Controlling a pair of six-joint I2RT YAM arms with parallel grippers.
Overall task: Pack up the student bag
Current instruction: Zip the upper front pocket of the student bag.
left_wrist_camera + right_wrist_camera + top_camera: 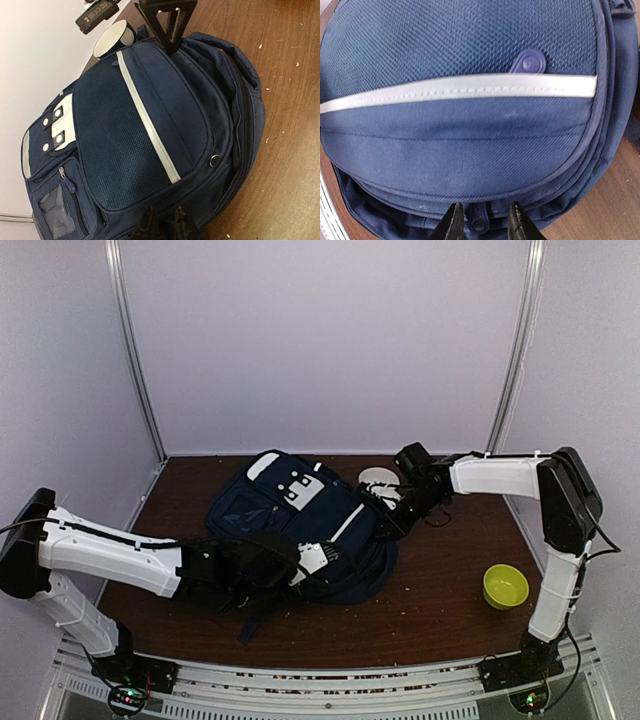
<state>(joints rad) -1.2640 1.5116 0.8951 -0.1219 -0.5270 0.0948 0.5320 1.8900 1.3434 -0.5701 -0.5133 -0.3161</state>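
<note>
The student bag (300, 525), a soft, floppy navy backpack, lies flat mid-table. Your right gripper (485, 206) has its fingers narrowly apart around a zipper pull (479, 222), probably your best hold. Your left gripper (165, 210) sits narrow at the bag's edge; whether it pinches fabric cannot be told. A white-topped cup (378, 478) stands just behind the bag, and a green bowl (505, 585) sits well apart.

The top camera looked down from high behind the near edge of the tabletop (440, 610), taking in its whole surface from afar. The left wrist camera sat near the student bag (150, 125), facing along its front panel. The right wrist camera pressed even closer, fabric filling its frame. All three views shared the bag.
</note>
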